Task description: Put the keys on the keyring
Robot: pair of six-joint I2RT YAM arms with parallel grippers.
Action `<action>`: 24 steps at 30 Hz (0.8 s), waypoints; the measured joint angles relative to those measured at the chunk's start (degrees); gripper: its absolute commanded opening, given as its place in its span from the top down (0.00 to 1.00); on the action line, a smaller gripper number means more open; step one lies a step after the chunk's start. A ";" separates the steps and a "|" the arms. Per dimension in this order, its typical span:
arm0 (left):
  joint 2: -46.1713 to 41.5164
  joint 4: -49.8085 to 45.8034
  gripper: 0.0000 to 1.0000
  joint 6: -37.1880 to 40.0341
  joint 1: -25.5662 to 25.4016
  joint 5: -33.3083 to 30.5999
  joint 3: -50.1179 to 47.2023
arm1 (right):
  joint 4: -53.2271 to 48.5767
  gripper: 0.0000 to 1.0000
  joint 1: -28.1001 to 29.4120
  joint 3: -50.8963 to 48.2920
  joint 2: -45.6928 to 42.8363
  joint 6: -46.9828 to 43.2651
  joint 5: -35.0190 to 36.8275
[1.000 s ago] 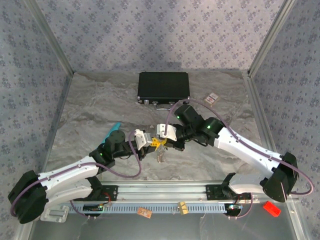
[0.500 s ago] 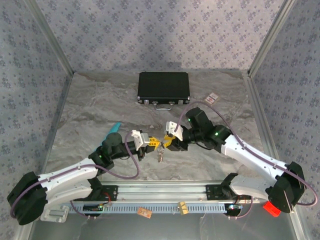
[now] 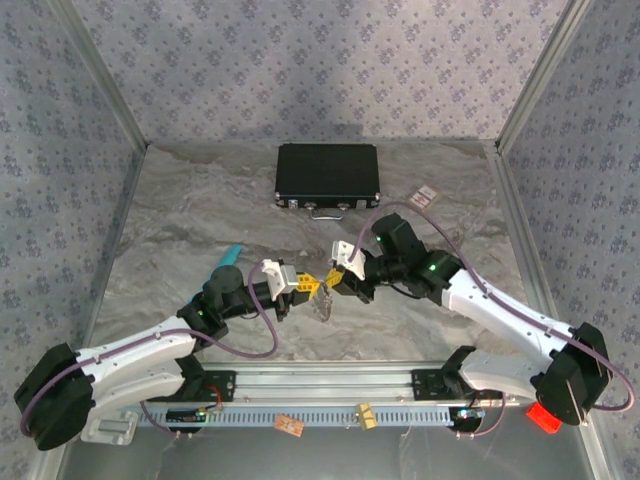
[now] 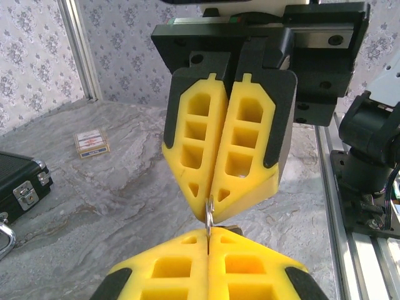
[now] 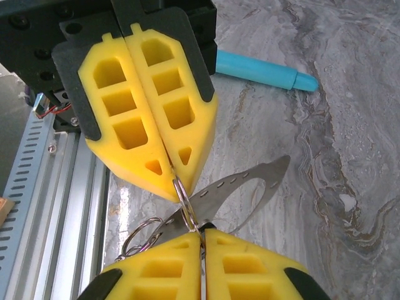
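Your left gripper (image 5: 175, 179) and right gripper (image 5: 201, 240), tip to tip, each clamp one silvery keyring (image 5: 275, 170), a thin wire ring with keys hanging from it.

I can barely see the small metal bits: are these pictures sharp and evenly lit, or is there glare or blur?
Right wrist view: table and grippers sharp; the swinging silvery keys show motion blur, no harsh glare. Left wrist view: yellow foam pads crisp, thin wire ring edge-on, white arm shell washed out. Top external view: even light, loop tiny.
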 measured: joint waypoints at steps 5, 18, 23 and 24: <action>0.07 -0.07 1.00 0.00 0.00 -0.02 -0.09 | -0.11 0.96 0.42 0.00 2.08 0.02 0.26; 0.33 1.16 1.00 -0.02 0.00 0.61 -0.22 | 0.94 0.72 -0.07 -1.36 -1.64 0.46 -0.02; 1.05 1.92 1.00 -0.02 0.00 0.63 -0.22 | 2.62 0.77 -0.04 -1.36 -1.42 0.59 -0.92; 1.07 2.05 1.00 -0.02 0.00 0.63 -0.22 | 2.91 0.79 -0.04 -1.36 -1.29 0.72 -1.09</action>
